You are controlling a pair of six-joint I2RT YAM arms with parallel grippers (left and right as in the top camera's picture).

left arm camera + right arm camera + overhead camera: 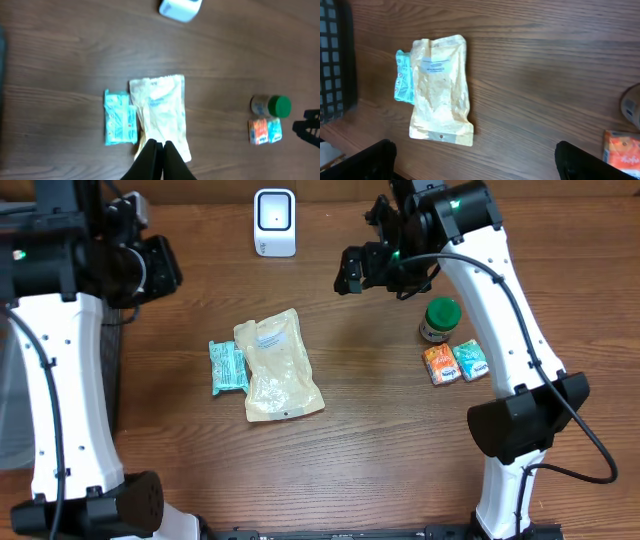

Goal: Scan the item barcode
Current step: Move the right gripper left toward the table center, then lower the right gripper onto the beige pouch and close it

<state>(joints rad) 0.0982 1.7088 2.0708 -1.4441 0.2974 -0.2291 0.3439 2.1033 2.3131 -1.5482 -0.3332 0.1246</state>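
Beige pouch [278, 367] is lying ungripped; left gripper [159, 150] is hovering closed, empty, right gripper [480, 162] spread wide. Next: opening left fingers, grabbing pouch for far scanner [274, 222].

1. A white barcode scanner [274, 222] stands upright at the far edge of the counter [360, 460].
2. A pale yellow pouch [280, 366] lies flat mid-counter, white label up, well apart from the scanner.
3. A teal packet [227, 367] lies flat, touching the pouch's left edge.
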